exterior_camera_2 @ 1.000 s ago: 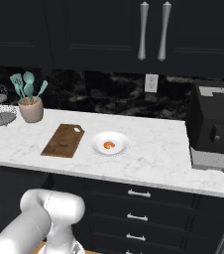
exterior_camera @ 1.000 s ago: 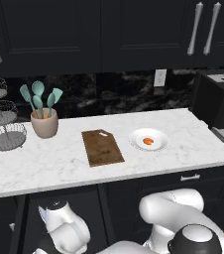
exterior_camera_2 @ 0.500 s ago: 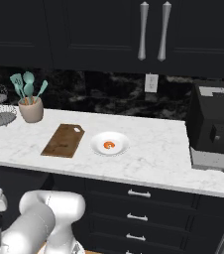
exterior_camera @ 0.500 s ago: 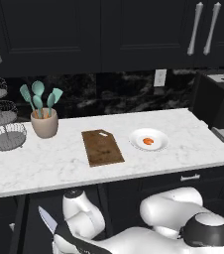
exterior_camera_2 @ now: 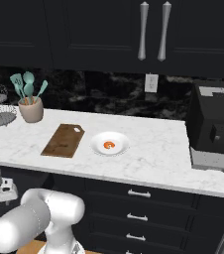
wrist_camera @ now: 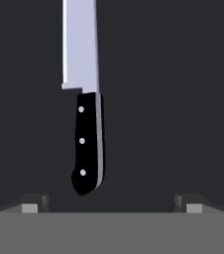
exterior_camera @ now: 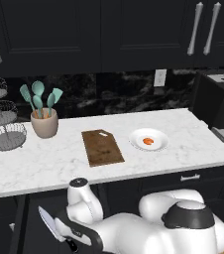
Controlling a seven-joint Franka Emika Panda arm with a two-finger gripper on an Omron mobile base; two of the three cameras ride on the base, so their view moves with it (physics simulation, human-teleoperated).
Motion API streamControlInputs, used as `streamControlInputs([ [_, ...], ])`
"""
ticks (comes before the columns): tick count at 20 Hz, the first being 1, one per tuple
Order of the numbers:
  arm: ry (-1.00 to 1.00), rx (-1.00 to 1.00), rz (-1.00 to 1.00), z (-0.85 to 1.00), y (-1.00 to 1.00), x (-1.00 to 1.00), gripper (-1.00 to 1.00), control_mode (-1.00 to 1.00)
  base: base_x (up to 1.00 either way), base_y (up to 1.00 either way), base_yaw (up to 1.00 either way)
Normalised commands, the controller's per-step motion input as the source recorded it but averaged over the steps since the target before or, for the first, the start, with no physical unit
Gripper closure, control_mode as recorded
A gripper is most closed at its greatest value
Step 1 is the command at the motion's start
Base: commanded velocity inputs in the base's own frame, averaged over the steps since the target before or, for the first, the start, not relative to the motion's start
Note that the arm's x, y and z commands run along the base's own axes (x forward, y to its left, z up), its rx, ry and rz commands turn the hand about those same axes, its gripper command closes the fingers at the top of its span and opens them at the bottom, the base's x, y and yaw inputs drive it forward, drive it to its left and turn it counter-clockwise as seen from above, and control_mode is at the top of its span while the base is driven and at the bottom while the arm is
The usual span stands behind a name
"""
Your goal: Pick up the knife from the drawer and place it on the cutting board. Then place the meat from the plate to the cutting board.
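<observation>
You are on the first step: the hand [exterior_camera: 67,238] is open near the knife [exterior_camera: 47,222] low beneath the desk [exterior_camera: 29,171] edge, so next grip it and lift it up onto the cutting board [exterior_camera: 102,147], left of the plate [exterior_camera: 148,139] with the meat [exterior_camera: 147,141].

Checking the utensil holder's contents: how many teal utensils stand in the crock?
3. All stand in the beige crock on the counter, left of the cutting board: teal utensils, handles hidden inside; more may be hidden behind them.
</observation>
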Motion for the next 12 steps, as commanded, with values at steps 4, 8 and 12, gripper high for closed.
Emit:
streamControlInputs([
  [4,0.00,0.00,0.04,0.00,0.44,0.39,-1.00,-1.00,0.00,0.00,0.00],
  [8,0.00,0.00,0.01,-0.08,0.50,0.06,-1.00,-1.00,0.00,0.00,0.00],
  [12,0.00,0.00,0.00,-0.23,0.19,0.00,-1.00,-1.00,0.00,0.00,0.00],
])
